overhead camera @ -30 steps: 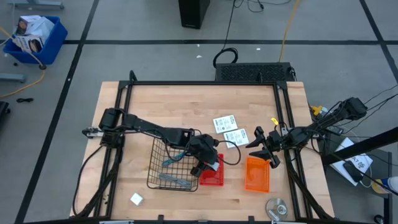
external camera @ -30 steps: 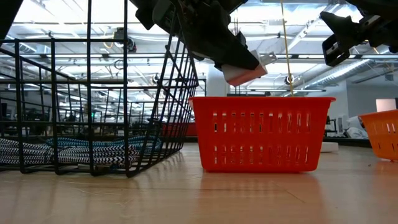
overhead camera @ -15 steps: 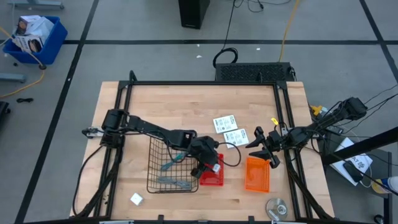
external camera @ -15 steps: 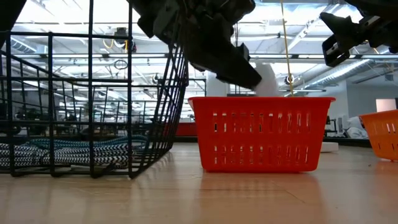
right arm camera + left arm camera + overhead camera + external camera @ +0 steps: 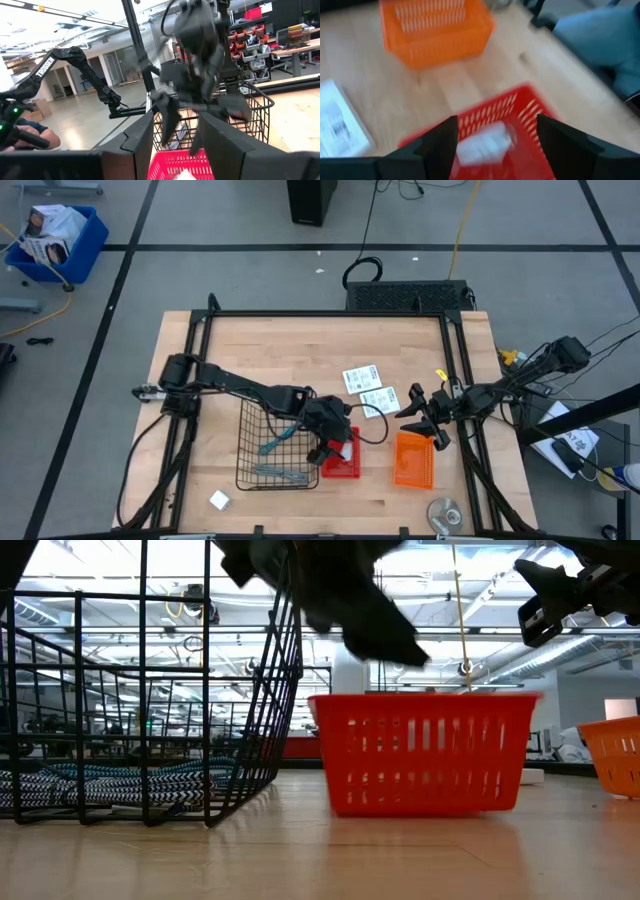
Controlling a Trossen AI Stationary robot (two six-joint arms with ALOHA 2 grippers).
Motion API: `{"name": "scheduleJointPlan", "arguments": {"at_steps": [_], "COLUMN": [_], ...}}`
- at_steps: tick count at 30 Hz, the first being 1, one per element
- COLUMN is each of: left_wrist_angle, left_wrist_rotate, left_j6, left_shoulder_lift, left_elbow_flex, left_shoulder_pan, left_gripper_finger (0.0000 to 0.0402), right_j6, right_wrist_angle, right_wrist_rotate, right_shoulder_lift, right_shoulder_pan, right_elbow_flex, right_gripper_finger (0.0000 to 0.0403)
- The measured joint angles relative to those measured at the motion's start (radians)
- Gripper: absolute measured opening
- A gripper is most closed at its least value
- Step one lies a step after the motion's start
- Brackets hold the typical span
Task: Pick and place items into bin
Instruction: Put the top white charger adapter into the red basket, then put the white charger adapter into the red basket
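The surface (image 5: 200, 350) is bare wood. On it a black wire basket (image 5: 258, 442) holds two bundles of braided cord, one teal and one grey; just beside it stands the red bin (image 5: 343, 464), then, a little apart, an orange bin (image 5: 412, 460). The boxes (image 5: 370, 388) lie flat behind the bins, a silver disc (image 5: 445, 513) sits near the front edge, and one white block (image 5: 219, 500) rests by the front left corner.

The left hand (image 5: 492, 137) hangs over the red bin with its fingers spread and empty; a second white block (image 5: 484, 144) lies inside the bin beneath it. The right hand (image 5: 428, 417) waits above the orange bin, fingers apart, holding nothing.

The blocks look light and rigid, with flat sides that should suit a pinch across opposite faces. The cords seem soft and flexible; mid-bundle is the likely hold, though the basket wires may crowd the fingers. The boxes look flat and rigid, probably hard to lift except by an edge.
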Motion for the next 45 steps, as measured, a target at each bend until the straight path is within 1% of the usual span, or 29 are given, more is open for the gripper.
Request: {"name": "scheduleJointPlan", "arguments": {"at_steps": [3,5,7,9,11,14,17,20,22,24,30,34,38,40,43,45], "left_wrist_angle": [-0.026,-0.056,-0.13,-0.186,-0.277,-0.389,-0.518,-0.686,-0.743,-0.825,-0.951,-1.04,-1.086,-1.097,-1.061,-1.006], "left_wrist_rotate": [0.017,0.003,-0.044,-0.093,-0.146,-0.219,-0.239,-0.182,-0.139,-0.133,-0.14,-0.128,-0.128,-0.138,-0.173,-0.21], "left_j6": [0.02,0.04,0.036,-0.015,-0.065,-0.105,-0.09,-0.001,0.076,0.132,0.244,0.422,0.66,0.749,0.8,0.769], "left_shoulder_lift": [-0.065,-0.109,-0.163,-0.206,-0.247,-0.294,-0.337,-0.38,-0.396,-0.415,-0.45,-0.451,-0.434,-0.431,-0.432,-0.431], "left_elbow_flex": [0.0,0.001,0.001,0.001,0.001,0.001,0.001,0.0,0.001,0.0,0.0,0.0,-0.009,-0.025,-0.069,-0.107], "left_shoulder_pan": [-0.015,-0.034,-0.062,-0.094,-0.136,-0.208,-0.279,-0.358,-0.413,-0.473,-0.605,-0.679,-0.728,-0.745,-0.757,-0.757], "left_gripper_finger": [0.0291,0.0293,0.0294,0.0294,0.0294,0.0294,0.0293,0.0282,0.0271,0.0261,0.0247,0.0246,0.0246,0.0246,0.0246,0.0249], "right_j6": [0.0,0.0,0.0,0.0,0.0,0.0,0.0,0.0,0.0,0.0,0.0,0.0,0.0,0.0,0.0,0.0], "right_wrist_angle": [0.0,0.0,0.0,0.001,-0.001,0.0,-0.001,0.0,0.0,0.001,-0.001,0.0,0.0,0.0,0.0,0.0], "right_wrist_rotate": [0.0,0.0,0.0,0.0,0.0,0.0,0.0,0.0,0.0,0.0,0.0,0.0,0.0,0.0,0.0,0.0], "right_shoulder_lift": [0.0,0.0,0.0,0.0,0.0,0.001,-0.001,0.0,0.0,0.0,0.0,0.0,0.0,0.0,0.0,0.0], "right_shoulder_pan": [0.0,0.0,0.0,0.0,0.0,0.0,0.0,0.0,0.0,0.0,0.0,0.0,0.0,0.0,0.0,0.0], "right_elbow_flex": [0.0,0.0,0.0,0.0,0.0,0.0,0.0,0.0,0.0,0.0,0.0,0.0,0.0,0.0,0.0,0.0], "right_gripper_finger": [0.0153,0.0153,0.0153,0.0153,0.0153,0.0153,0.0153,0.0153,0.0153,0.0153,0.0153,0.0153,0.0153,0.0153,0.0153,0.0153]}}
